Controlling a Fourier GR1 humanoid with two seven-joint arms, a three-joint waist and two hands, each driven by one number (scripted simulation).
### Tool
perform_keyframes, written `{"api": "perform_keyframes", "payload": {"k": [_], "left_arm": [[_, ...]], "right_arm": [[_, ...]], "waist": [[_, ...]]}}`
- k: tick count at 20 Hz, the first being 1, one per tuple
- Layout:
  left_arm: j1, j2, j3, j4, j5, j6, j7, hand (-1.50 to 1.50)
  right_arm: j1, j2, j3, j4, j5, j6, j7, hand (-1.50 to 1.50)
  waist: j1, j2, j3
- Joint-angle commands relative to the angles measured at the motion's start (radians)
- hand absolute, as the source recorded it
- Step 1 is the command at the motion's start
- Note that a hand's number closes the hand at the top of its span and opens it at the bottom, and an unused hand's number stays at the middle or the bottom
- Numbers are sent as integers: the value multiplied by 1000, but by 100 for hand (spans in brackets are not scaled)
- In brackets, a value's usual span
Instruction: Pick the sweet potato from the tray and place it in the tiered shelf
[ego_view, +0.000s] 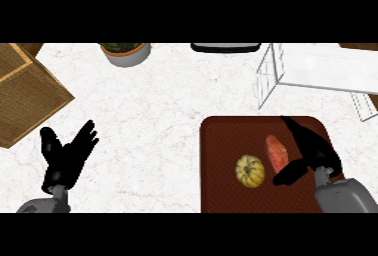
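An orange-red sweet potato (277, 151) lies on the dark red tray (225, 195) at the lower right. My right hand (316, 150) hovers just to its right, fingers straight and stretched toward the tray's far edge, thumb spread below the sweet potato; it holds nothing. The white wire tiered shelf (325, 72) stands at the upper right, beyond the tray. My left hand (66, 155) rests open over the counter at the lower left, fingers up.
A small yellow squash (250, 171) sits on the tray left of the sweet potato. A wicker basket (26, 95) lies at the left edge. A potted plant (125, 52) and a dark object (225, 47) stand along the back.
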Motion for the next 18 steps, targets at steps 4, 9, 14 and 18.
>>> {"api": "perform_keyframes", "payload": {"k": [4,9,14,18], "left_arm": [[-6,-14,13,-43,-20,-18,39,0],[15,-53,21,-31,-59,-4,16,0],[-9,-25,64,13,-37,-63,9,0],[0,-28,42,-65,-58,-30,56,0]], "right_arm": [[-101,39,-81,244,90,-52,-163,-150],[-69,81,-109,273,140,-101,-240,-150],[-10,138,-70,296,196,-169,-288,-150],[-120,96,-12,417,184,35,-346,150]], "waist": [[4,1,0],[2,0,0],[-1,0,0],[21,2,1]]}}
